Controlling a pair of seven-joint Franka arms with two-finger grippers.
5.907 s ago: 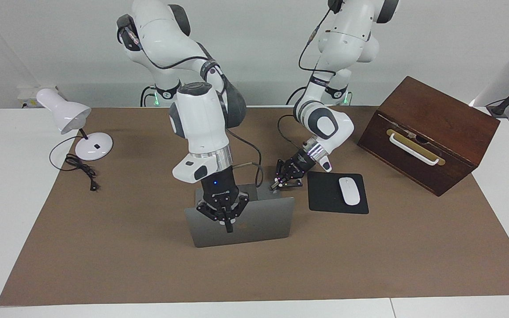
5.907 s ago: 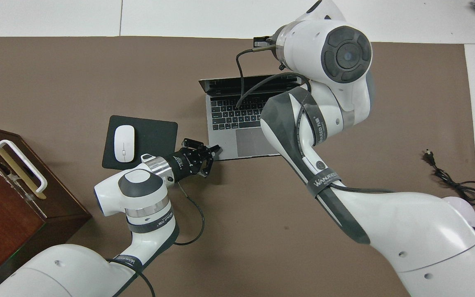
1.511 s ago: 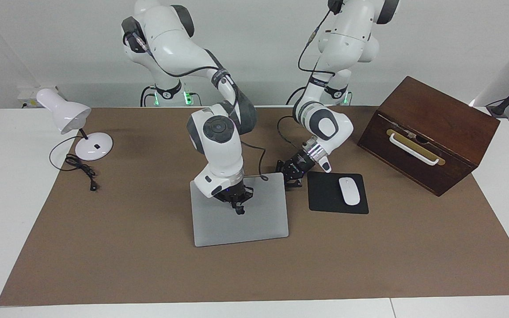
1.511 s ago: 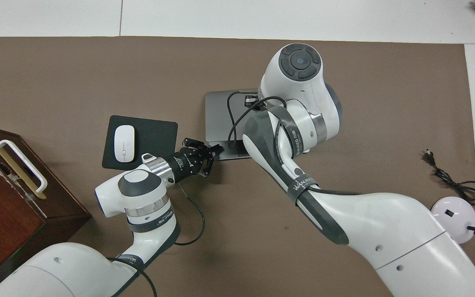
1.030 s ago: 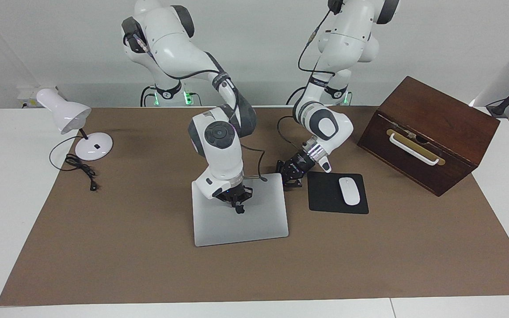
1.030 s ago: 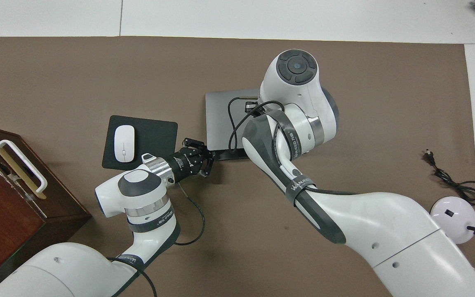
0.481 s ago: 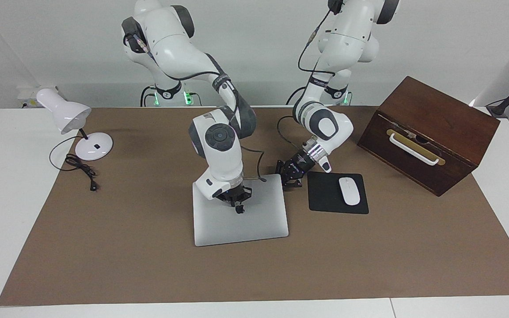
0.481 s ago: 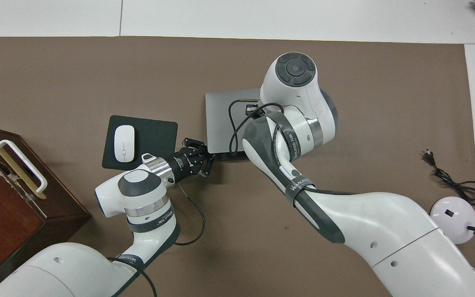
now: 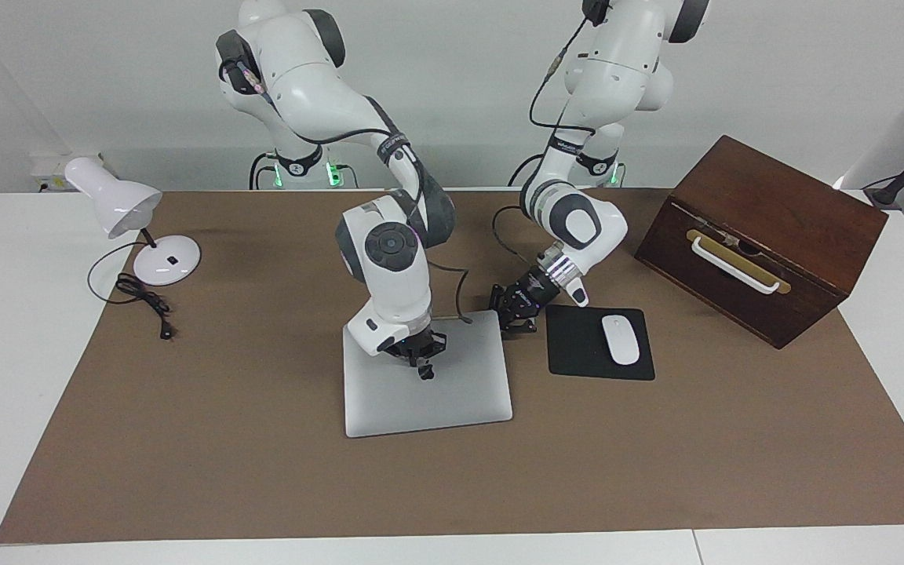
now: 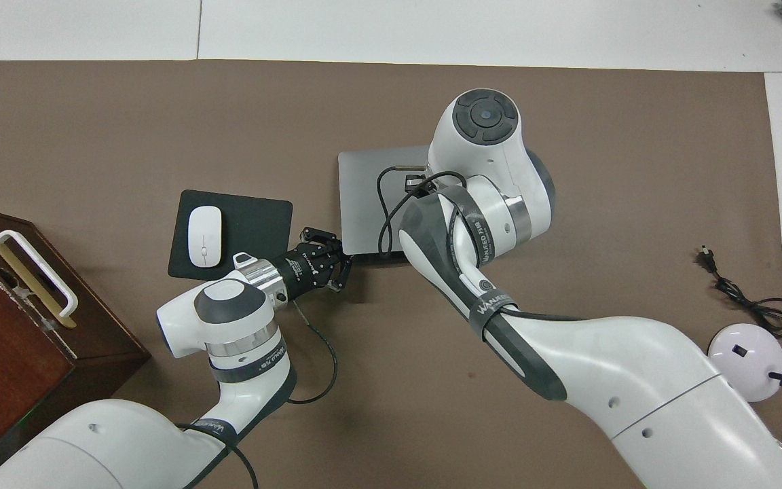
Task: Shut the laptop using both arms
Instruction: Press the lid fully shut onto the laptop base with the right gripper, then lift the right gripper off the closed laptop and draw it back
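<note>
**Lid still partly open, both grippers at the laptop: risks from here**

The laptop (image 9: 427,384) lies flat on the brown mat with its lid still partly open, a dark gap showing under its front edge; the black mouse pad (image 9: 577,345) lies just beside it toward the left arm's end of the table, with the white mouse (image 9: 621,339) on it; the wooden box (image 9: 762,235) stands well apart from the laptop at that same end, and the desk lamp (image 9: 134,220) well apart toward the right arm's end.

The right gripper (image 9: 423,369) is on the lid, tips together and empty, pressing or resting near the lid's middle; the left gripper (image 9: 513,318) sits low at the laptop's corner nearest the robots on the mouse pad's side, likewise pinched closed and holding nothing; whether it touches the casing I cannot tell.

Judged risks: if the right gripper bears down harder, the narrow closed tips could dent or scratch the thin lid; if it slides while pressing, the whole laptop may skid toward the mouse pad; if the left gripper withdraws sideways, it could catch the pad's edge and drag the mouse; a lid not fully latched might spring up a little once the pressure lifts.
</note>
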